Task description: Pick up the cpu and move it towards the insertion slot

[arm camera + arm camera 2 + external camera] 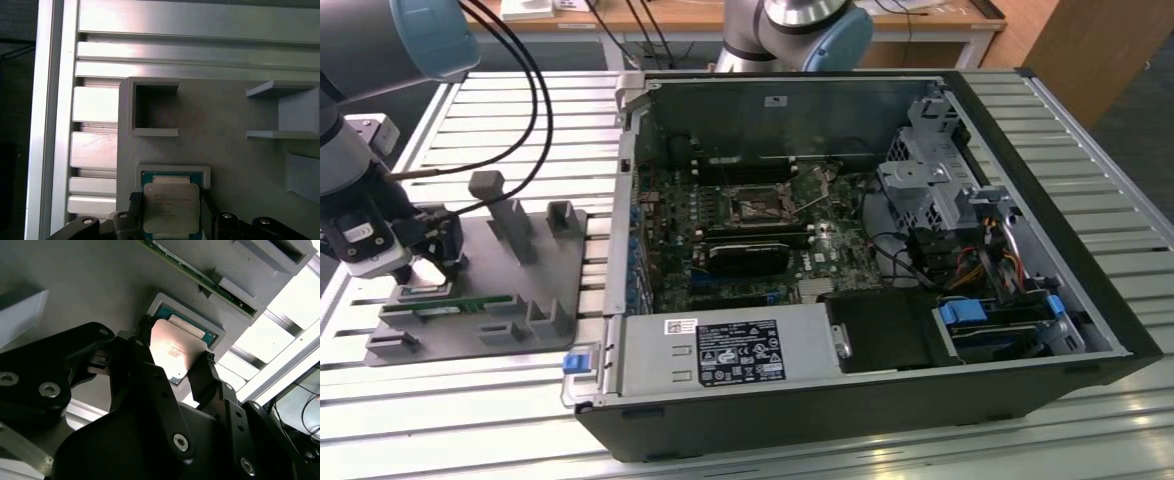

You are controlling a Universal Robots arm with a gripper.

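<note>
Pincer [176, 338], black-fingered, pinching flat square silvery cpu [171, 206] at matte grey fixture plate [225, 145].

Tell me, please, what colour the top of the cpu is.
Silvery metal; the cpu shows best in the first wrist view.

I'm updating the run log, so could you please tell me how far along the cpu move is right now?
Done: the gripper is at the grey fixture plate and shut on the cpu, fingers against two opposite edges. In hand: the cpu sits just over its framed pocket, barely raised if at all. Left: the whole carry to the insertion slot inside the open computer case.
</note>
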